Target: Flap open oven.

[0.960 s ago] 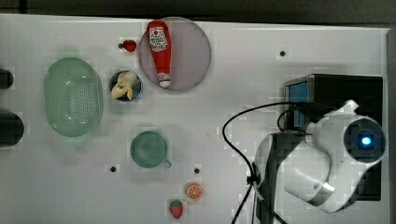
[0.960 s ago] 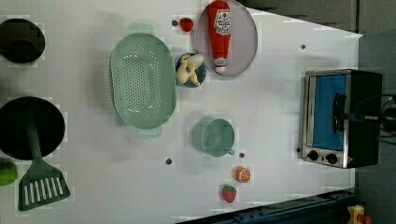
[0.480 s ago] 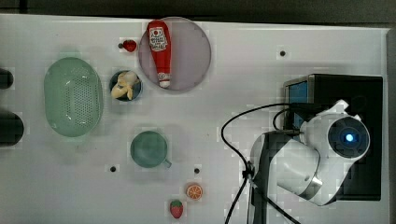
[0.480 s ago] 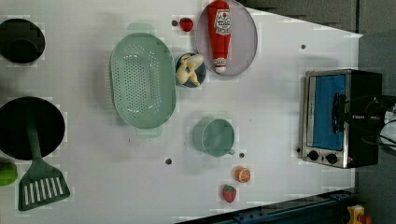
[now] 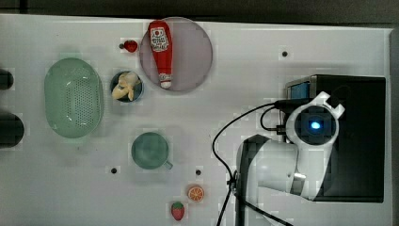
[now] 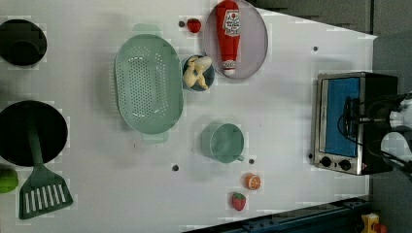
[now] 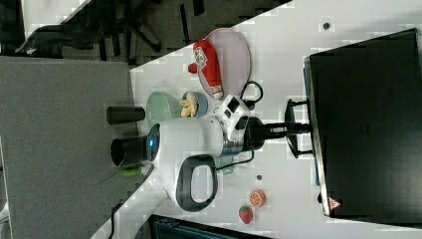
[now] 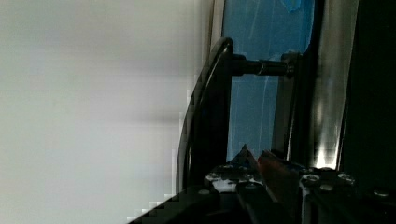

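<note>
Black oven (image 6: 357, 121), blue-tinted glass door (image 6: 342, 116)

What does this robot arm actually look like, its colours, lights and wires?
The arm has a rounded, glossy white shell with black joint sections. A round black cap with a glowing blue light sits at the wrist. A black cable loops alongside it. The gripper is black.

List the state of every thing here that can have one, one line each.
oven: door shut, handle standing out from the blue glass.
gripper: at the handle, part open, not yet gripping it.
ketchup bottle: lying flat on the plate.
cup: upright, looks empty.
colander: right way up, empty.
small bowl: holding a banana.
</note>
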`<state>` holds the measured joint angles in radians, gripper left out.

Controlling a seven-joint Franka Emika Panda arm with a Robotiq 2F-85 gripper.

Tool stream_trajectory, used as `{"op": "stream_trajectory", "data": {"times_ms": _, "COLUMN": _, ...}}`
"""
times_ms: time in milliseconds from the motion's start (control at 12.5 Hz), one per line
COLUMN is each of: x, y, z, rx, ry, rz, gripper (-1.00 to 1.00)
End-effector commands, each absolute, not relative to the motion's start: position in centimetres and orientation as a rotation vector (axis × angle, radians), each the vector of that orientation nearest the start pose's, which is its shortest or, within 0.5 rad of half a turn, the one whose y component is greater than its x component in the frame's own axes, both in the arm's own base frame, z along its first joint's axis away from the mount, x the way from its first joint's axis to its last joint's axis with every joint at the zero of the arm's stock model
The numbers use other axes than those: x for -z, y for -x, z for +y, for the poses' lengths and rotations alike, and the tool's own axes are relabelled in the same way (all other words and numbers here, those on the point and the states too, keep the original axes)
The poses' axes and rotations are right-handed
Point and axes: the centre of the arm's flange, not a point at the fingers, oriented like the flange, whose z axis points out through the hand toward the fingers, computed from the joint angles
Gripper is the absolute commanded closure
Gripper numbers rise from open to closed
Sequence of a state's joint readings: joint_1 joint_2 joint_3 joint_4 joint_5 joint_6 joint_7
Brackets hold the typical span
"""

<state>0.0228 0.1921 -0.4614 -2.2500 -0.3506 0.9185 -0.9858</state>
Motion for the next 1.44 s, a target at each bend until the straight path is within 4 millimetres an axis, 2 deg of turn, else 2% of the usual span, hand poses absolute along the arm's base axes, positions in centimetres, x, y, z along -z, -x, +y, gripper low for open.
{"op": "stream_trajectory", "data": {"times_ms": 80, "x": -24.8, "y": -51.3, "z": -15.1, "rx": -0.155, "ry": 3.518, "rz": -0.079, "gripper": 0.65}}
{"op": "stream_trajectory", "data": {"times_ms": 320, "x": -21.7, "y": -51.4, "z": -10.9, "rx": -0.242, "ry": 3.614, "rz": -0.065, "gripper": 0.65}}
{"op": "stream_trajectory", "data": {"times_ms": 560, "x": -18.7, "y": -50.8, "z": -6.9, "rx": -0.321, "ry": 3.734, "rz": 0.085, "gripper": 0.65}}
{"op": "stream_trajectory", "data": {"times_ms": 800, "x": -15.6, "y": -50.6, "z": -3.4, "rx": -0.284, "ry": 3.884, "rz": 0.125, "gripper": 0.65}}
{"op": "stream_trajectory", "data": {"times_ms": 960, "x": -13.2, "y": -50.9, "z": -1.7, "rx": -0.259, "ry": 3.970, "rz": 0.087, "gripper": 0.65}}
{"op": "stream_trajectory", "data": {"times_ms": 1280, "x": -8.4, "y": -52.2, "z": 1.5, "rx": -0.266, "ry": 4.075, "rz": -0.167, "gripper": 0.65}}
{"op": "stream_trajectory", "data": {"times_ms": 1440, "x": -6.7, "y": -52.5, "z": 1.9, "rx": -0.281, "ry": 4.141, "rz": -0.122, "gripper": 0.65}}
